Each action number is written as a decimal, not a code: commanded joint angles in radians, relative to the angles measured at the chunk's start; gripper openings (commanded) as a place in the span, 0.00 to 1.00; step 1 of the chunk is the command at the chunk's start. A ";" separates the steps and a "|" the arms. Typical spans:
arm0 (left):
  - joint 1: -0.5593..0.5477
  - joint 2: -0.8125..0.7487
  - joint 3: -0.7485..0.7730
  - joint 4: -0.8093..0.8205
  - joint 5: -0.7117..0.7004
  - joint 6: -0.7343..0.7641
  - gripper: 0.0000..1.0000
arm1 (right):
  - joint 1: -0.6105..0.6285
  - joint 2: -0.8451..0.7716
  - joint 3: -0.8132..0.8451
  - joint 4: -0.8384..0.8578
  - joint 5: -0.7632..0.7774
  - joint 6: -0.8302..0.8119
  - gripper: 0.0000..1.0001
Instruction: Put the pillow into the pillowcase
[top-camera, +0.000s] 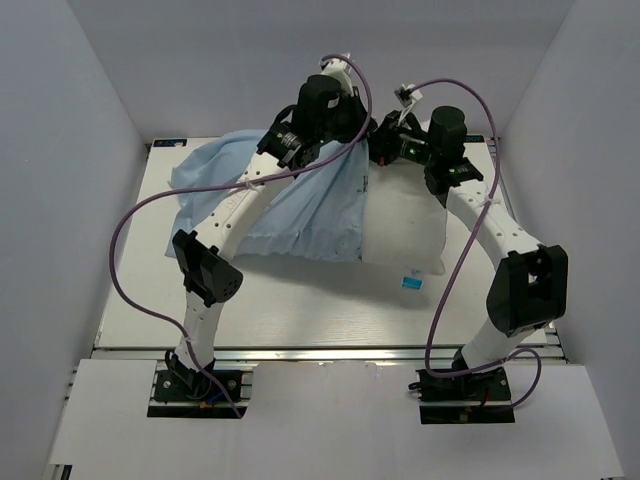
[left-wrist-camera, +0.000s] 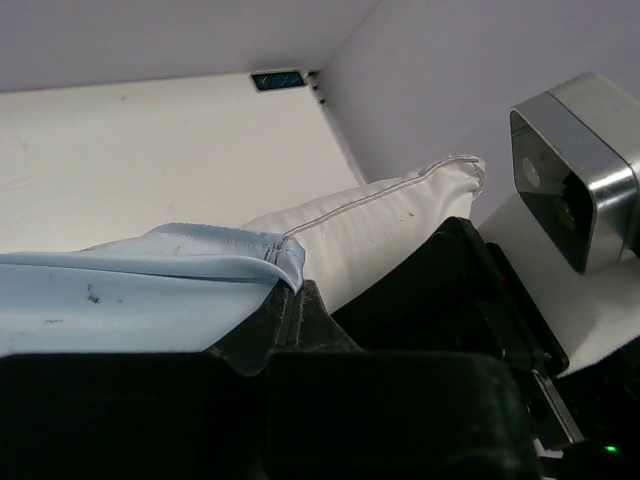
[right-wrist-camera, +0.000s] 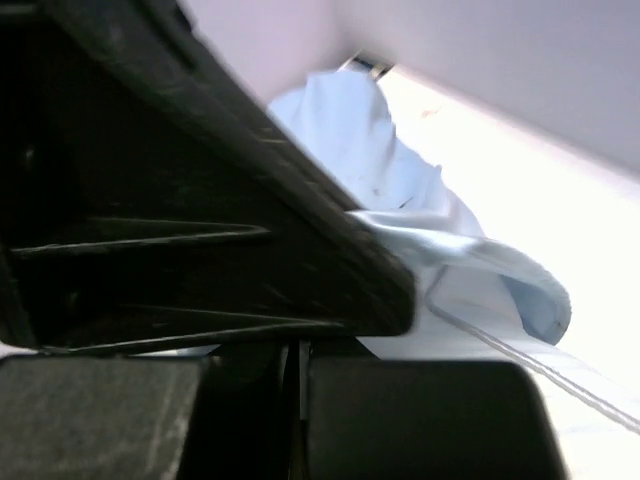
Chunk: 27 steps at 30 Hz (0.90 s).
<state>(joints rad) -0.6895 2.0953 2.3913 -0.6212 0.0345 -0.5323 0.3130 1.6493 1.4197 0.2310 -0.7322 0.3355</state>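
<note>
Seen from above, the pillowcase is lying across the 9-to-11 o'clock part of the table. Its wrinkled closed end is trailing toward 9 o'clock and its open mouth is facing 3 o'clock, the way it must face if the cushion is entering from the right. The left arm is arching over this cloth from its base at 6 o'clock, and the left gripper is sitting at the far edge of the mouth, near 12 o'clock. In its wrist view the stitched hem is running into the dark fingers, so it is apparently pressed together on that hem, though the tips are hiding under cloth. Just beside it, the right gripper is pointing in from 1 o'clock at the same edge. Its wrist view is showing the hem looping out from beneath one finger, so I am judging it clamped on the pillowcase too. Both are probably holding the far side of the hem so as to lift the mouth and draw it over the pillow. That is lying at 2 to 3 o'clock, its left part covered by blue cloth and its right part, with a small blue tag by the near corner, sticking out bare. The sleeving is looking partway done, with more pulling toward 3 o'clock needed.
</note>
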 joint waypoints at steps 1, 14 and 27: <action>-0.022 -0.098 0.011 0.187 0.174 -0.090 0.00 | 0.002 -0.037 0.117 0.235 0.184 0.080 0.00; -0.045 -0.556 -0.919 0.489 0.255 -0.273 0.00 | -0.002 -0.197 -0.381 0.197 0.151 -0.321 0.00; -0.022 -0.705 -1.347 0.436 0.238 -0.307 0.00 | -0.046 -0.432 -0.192 -0.544 -0.228 -0.767 0.64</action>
<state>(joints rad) -0.7105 1.4502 1.0748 -0.1768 0.2291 -0.8242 0.2726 1.3254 1.1595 -0.1493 -0.9054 -0.3103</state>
